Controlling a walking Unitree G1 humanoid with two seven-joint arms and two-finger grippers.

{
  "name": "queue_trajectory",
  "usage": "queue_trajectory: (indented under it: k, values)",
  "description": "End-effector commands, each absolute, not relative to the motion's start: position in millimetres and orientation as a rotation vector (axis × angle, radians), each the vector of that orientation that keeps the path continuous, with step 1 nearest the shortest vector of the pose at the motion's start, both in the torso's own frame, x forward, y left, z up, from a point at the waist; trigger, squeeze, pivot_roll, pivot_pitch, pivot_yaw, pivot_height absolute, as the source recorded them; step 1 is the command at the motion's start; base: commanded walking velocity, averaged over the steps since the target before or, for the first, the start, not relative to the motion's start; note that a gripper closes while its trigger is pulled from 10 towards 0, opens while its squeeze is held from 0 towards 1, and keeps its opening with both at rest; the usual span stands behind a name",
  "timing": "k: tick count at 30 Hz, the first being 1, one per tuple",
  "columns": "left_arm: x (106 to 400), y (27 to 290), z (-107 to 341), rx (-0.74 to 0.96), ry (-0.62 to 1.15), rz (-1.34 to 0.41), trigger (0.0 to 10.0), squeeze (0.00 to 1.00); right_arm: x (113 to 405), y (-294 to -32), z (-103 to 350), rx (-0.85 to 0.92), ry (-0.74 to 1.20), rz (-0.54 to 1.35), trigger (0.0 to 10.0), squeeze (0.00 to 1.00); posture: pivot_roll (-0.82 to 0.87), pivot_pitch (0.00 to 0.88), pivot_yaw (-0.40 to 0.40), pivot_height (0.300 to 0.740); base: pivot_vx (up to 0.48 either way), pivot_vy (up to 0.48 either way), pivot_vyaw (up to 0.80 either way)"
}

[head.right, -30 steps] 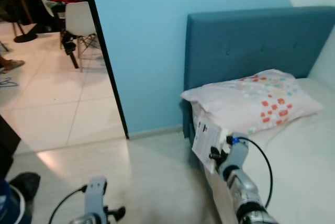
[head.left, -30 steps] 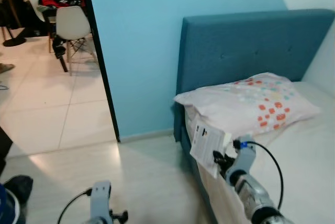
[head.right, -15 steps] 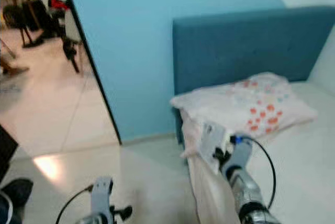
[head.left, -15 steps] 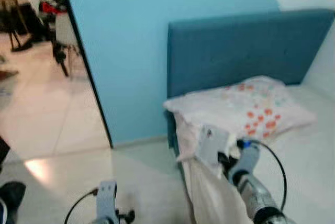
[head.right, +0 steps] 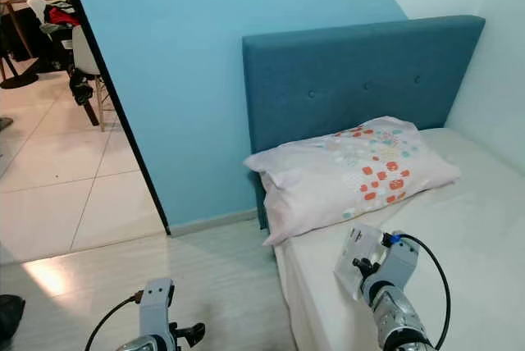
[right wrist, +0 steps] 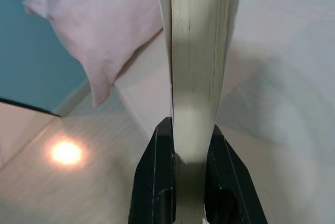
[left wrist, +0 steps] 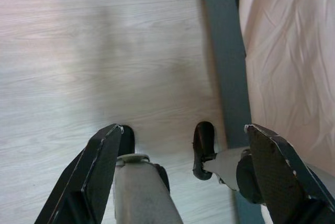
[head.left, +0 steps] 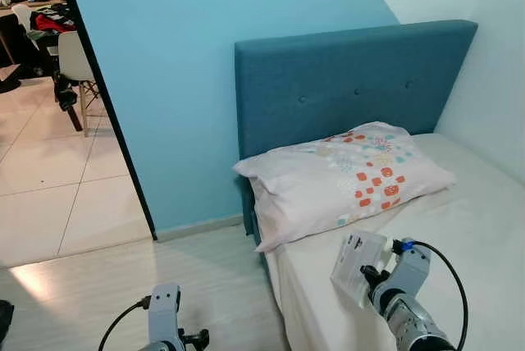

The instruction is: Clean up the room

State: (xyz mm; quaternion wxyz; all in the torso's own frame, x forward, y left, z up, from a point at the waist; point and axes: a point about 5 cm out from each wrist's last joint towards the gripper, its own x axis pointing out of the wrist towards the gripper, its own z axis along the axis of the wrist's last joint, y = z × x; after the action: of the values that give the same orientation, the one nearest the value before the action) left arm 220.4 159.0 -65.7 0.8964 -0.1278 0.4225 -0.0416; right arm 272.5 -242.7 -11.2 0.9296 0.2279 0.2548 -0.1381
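Note:
My right gripper [head.left: 367,275] is shut on a white book [head.left: 355,264], held up over the near part of the white bed [head.left: 467,220]. In the right wrist view the book's page edge [right wrist: 198,62] stands clamped between the two black fingers [right wrist: 154,177]. A pillow with red and teal spots [head.left: 344,179] lies at the head of the bed, beyond the book. My left gripper [left wrist: 183,150] hangs low over the pale wood floor [left wrist: 104,51] with its fingers [left wrist: 94,166] spread open and nothing between them.
A teal headboard [head.left: 344,80] stands against the light blue wall [head.left: 197,39]. A doorway on the left leads to a tiled room with a white chair [head.left: 72,64] and a cluttered table [head.right: 33,2]. The bed's dark base [left wrist: 225,51] runs beside my left gripper.
The camera has turned right, so the doorway slid left and more of the bed shows. The book in my right gripper now hangs over the mattress instead of its edge.

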Motion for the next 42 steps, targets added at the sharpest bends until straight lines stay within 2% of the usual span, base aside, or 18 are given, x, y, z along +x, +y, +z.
queue_trajectory:
  k: [1, 5, 9, 18, 26, 30, 33, 38, 42]
  values:
    - [225, 167, -63, -0.250, 0.854, -0.073, 10.0, 0.00, 276, -241, -9, 0.516, 0.500, -0.281, 10.0, 0.00, 0.03, 0.000, -0.001, 0.695, 0.000, 0.000, 0.00]
    - [229, 169, -59, -0.230, 0.834, -0.078, 10.0, 0.00, 276, -241, -8, 0.605, 0.473, -0.284, 10.0, 0.00, 0.03, 0.000, 0.000, 0.685, 0.000, 0.000, 0.00]
    - [240, 168, -51, -0.187, 0.795, -0.114, 10.0, 0.00, 272, -257, -7, 0.810, 0.416, -0.382, 10.0, 0.00, 0.04, 0.000, -0.001, 0.665, 0.000, 0.000, 0.00]
    - [248, 161, -46, -0.128, 0.755, -0.207, 10.0, 0.00, 257, -275, -12, 0.864, 0.410, -0.471, 10.0, 0.00, 0.05, 0.000, 0.009, 0.630, 0.000, 0.000, 0.00]
    - [254, 168, -39, -0.137, 0.716, -0.209, 10.0, 0.00, 252, -267, -19, 0.949, 0.415, -0.457, 10.0, 0.00, 0.06, 0.000, 0.028, 0.600, 0.000, 0.000, 0.00]
    - [263, 180, -30, -0.132, 0.654, -0.184, 10.0, 0.00, 243, -254, -31, 0.929, 0.503, -0.429, 10.0, 0.00, 0.09, 0.000, 0.041, 0.585, 0.000, 0.000, 0.00]
    - [270, 188, -23, -0.168, 0.621, -0.139, 10.0, 0.00, 230, -257, -42, 0.892, 0.590, -0.533, 10.0, 0.00, 0.10, 0.000, 0.041, 0.575, 0.000, 0.000, 0.00]
    - [276, 192, -17, -0.204, 0.586, -0.110, 10.0, 0.00, 225, -258, -45, 0.897, 0.609, -0.565, 10.0, 0.00, 0.12, 0.000, 0.046, 0.570, 0.000, 0.000, 0.00]
    - [282, 190, -10, -0.205, 0.546, -0.139, 10.0, 0.00, 214, -244, -57, 0.846, 0.786, -0.547, 10.0, 0.00, 0.14, 0.000, 0.055, 0.570, 0.000, 0.000, 0.00]
